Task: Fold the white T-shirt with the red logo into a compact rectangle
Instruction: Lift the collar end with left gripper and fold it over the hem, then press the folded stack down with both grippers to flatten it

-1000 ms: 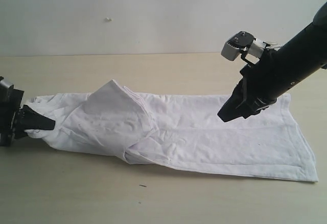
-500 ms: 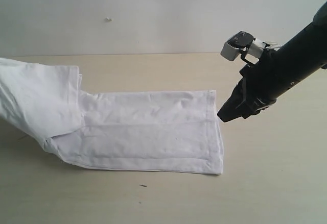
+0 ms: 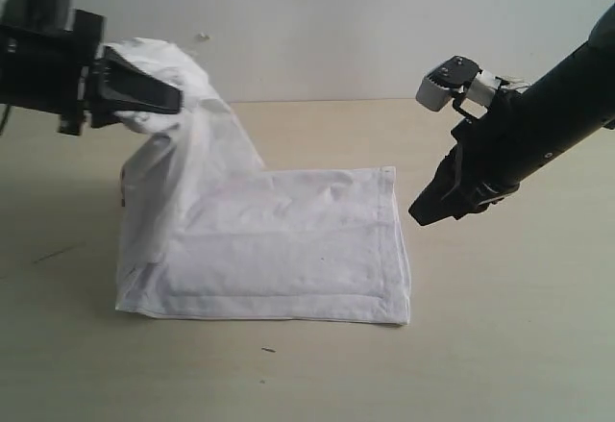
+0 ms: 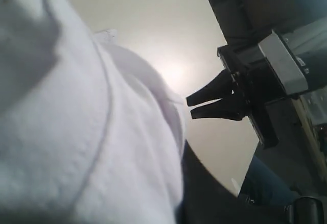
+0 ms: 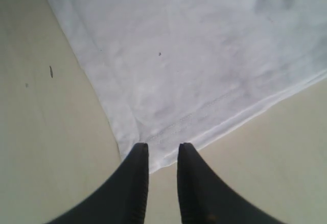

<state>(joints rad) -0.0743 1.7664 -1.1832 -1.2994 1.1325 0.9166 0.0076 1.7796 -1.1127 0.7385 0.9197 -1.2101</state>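
- On the surface point(image 3: 509, 345), we find the shirt point(image 3: 288, 249) half flat, long axis left to right; its left end hangs high from the left gripper point(image 3: 171, 103), clamped on the cloth.
- Right gripper point(image 3: 420, 216) hovers just beside the flat half's right edge, jaws narrowly parted, empty.
- We judge the raised end must travel rightward over the flat half; no obstacle seen.

one white t-shirt point(image 3: 288, 249), two grippers point(image 3: 165, 103) point(image 3: 425, 214)

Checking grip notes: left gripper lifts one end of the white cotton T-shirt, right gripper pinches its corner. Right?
No: the right gripper pinches nothing, hovering jaws apart at a corner of the white cotton T-shirt, as the right wrist view shows.
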